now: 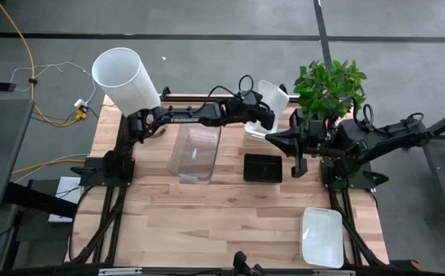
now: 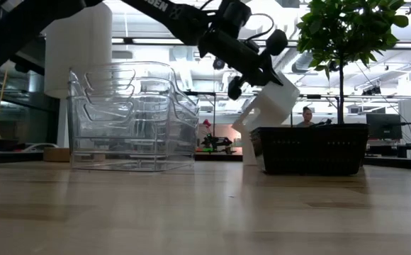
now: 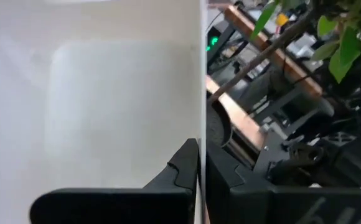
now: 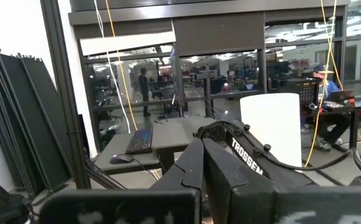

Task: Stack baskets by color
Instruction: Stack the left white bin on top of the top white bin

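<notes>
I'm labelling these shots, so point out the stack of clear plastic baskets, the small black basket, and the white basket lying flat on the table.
Clear plastic basket stack (image 1: 195, 152), high view, its floor.
Small black basket (image 1: 262, 168), high view, its inside.
White basket lying flat (image 1: 321, 236), high view, its middle.

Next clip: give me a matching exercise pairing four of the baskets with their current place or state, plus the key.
Things:
1. clear baskets
2. black basket
3. white basket held by the left gripper
4. second white basket

States:
A. alone near the table's front right corner
B. lifted and tilted in the air
C. nested in a stack mid-table
D. flat on the table beside the right gripper

Pairs: 1-C, 2-D, 3-B, 4-A
</notes>
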